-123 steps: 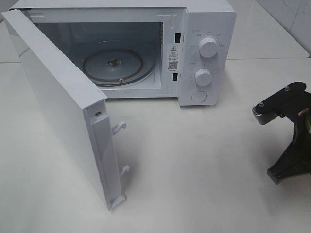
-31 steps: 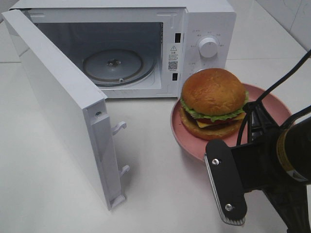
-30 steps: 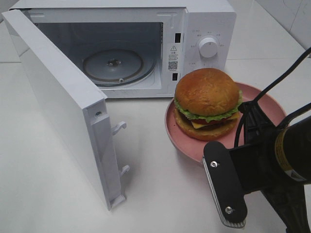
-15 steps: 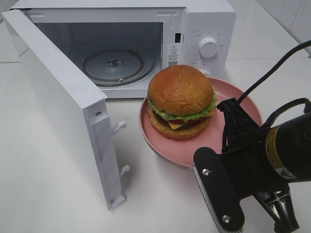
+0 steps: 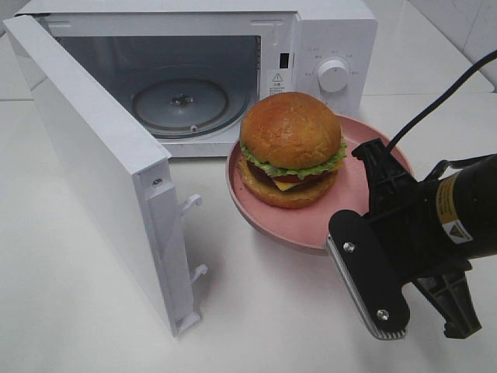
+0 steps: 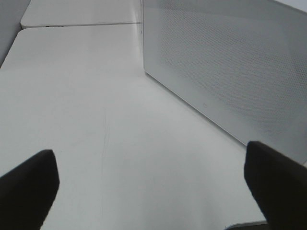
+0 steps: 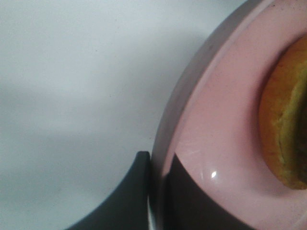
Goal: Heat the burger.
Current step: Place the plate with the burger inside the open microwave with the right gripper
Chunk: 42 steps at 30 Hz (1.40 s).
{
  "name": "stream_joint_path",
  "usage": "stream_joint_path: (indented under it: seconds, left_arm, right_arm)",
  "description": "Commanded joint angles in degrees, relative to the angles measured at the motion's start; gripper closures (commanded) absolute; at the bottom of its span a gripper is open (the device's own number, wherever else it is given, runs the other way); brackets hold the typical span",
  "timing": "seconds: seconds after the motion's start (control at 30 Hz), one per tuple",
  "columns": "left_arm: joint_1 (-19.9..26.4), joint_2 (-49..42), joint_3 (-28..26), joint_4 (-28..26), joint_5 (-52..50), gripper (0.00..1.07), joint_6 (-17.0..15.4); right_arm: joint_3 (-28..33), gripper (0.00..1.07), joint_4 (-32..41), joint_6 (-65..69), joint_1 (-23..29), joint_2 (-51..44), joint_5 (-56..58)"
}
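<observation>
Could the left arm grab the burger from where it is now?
Probably not. Its open jaws face the outside of the swung-open microwave door, which stands between them and the burger on the pink plate. It would have to go around the door.

I count one burger (image 5: 291, 148) and one pink plate (image 5: 311, 229). There is one microwave (image 5: 334, 31) with one door (image 5: 93, 171), one glass turntable (image 5: 180, 101), one dial (image 5: 332, 75) showing, and two latch hooks (image 5: 190, 203). My pincers number two: right pincer (image 7: 157, 187), left pincer (image 6: 153, 187).
</observation>
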Motion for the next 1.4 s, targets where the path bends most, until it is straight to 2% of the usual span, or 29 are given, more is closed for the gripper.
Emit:
stream_joint_path:
  seconds: [0.03,0.13,0.5,1.03,1.4]
  left_arm:
    - [-0.11,-0.97,0.17,-0.4,-0.46,0.09,-0.06]
    - [-0.11,-0.97,0.17,-0.4,-0.46,0.09,-0.06]
    - [-0.11,-0.97,0.17,-0.4,-0.46,0.09,-0.06]
    - [-0.11,-0.97,0.17,-0.4,-0.46,0.09,-0.06]
    - [-0.11,-0.97,0.17,-0.4,-0.46,0.09,-0.06]
  right_arm:
    - [-0.06,1.07,5.61,-10.2,-2.01,-0.46,-4.18]
    - [-0.06,1.07,13.01,-18.74,-4.18,-0.34,-4.3]
    - [-0.06,1.07,26.01,-33.69,-9.05,0.0,-7.39]
    - [-0.74,1.07,26.47,-33.69,-9.11,1.55,-9.17]
    - [-6.53,1.07,25.21,-32.37,-7.96,8.71,-8.54]
